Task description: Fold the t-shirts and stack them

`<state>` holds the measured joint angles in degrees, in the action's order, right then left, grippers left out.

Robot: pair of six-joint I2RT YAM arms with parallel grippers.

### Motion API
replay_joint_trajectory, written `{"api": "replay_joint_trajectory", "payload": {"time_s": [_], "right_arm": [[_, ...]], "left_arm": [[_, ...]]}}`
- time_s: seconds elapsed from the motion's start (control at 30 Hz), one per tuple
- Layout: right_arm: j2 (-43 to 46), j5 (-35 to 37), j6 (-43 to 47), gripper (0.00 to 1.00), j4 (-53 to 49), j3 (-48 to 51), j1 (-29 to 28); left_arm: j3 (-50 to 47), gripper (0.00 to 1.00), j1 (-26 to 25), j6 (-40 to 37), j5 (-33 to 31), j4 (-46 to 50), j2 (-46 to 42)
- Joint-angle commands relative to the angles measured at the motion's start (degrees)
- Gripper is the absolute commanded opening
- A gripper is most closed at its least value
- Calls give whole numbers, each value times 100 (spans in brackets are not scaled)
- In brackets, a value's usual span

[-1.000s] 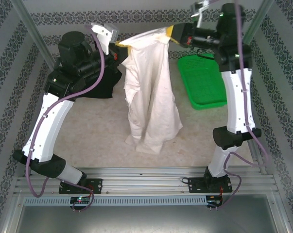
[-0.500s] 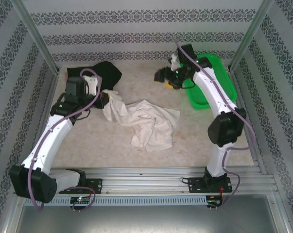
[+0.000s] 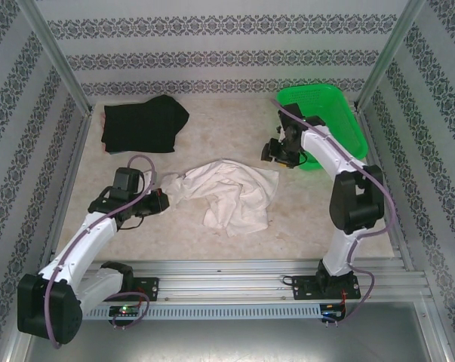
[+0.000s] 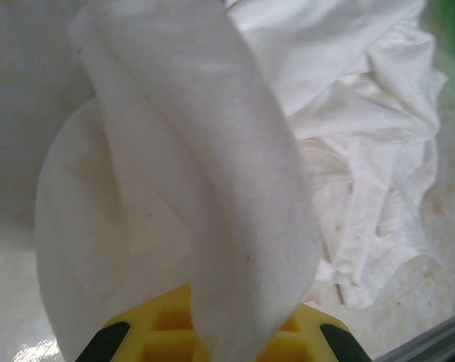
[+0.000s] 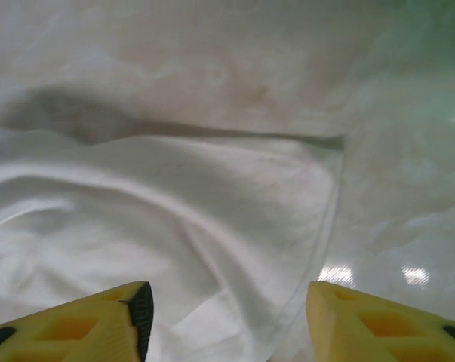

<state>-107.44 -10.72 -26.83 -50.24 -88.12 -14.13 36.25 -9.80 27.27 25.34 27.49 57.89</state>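
In the overhead view, you have the cream-white t-shirt [image 3: 231,192] lying crumpled in the middle of the surface [image 3: 212,136]. Its left end is drawn into a bunch at your left claw [image 3: 164,199], which sits low over the surface and is clamped on that bunch. The black t-shirt [image 3: 144,124] lies roughly flat at the far left corner, well apart from the cream-white one. Your right claw [image 3: 273,153] is just beside the near left corner of the green basket [image 3: 325,113] and near the far right corner of the cream-white t-shirt; from here you cannot tell how its jaws stand.

Through the left wrist camera, you see a fold of the cream-white t-shirt [image 4: 212,188] rising out of the left claw [image 4: 219,335] and draping over its yellow fingers [image 4: 167,324], which are together on the cloth. The rest of the shirt lies rumpled beyond, on the surface [image 4: 431,249].

Through the right wrist camera, your right claw [image 5: 223,320] has its yellow fingers [image 5: 99,320] apart, gripping nothing. The cream-white t-shirt [image 5: 174,219] lies below them, its hemmed edge curving down toward the right finger, with bare surface [image 5: 212,68] beyond.
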Motion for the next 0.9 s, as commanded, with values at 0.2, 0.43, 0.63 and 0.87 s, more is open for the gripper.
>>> {"api": "replay_joint_trajectory", "payload": {"time_s": [0.2,0.43,0.63,0.87], "right_arm": [[-670,1080,37,49,270,269,-177],[-1160,1328,-12,46,358,-18,-213],[-1461,1520,23,34,298,-254,-255],[-953,1616,76,1,627,47,-257]], "left_arm": [[-143,42,-66,833,-871,300,234],[624,73,-18,834,-1190,559,-252],[1485,80,380,578,-1382,1063,56],[1721,79,633,90,-721,874,792]]}}
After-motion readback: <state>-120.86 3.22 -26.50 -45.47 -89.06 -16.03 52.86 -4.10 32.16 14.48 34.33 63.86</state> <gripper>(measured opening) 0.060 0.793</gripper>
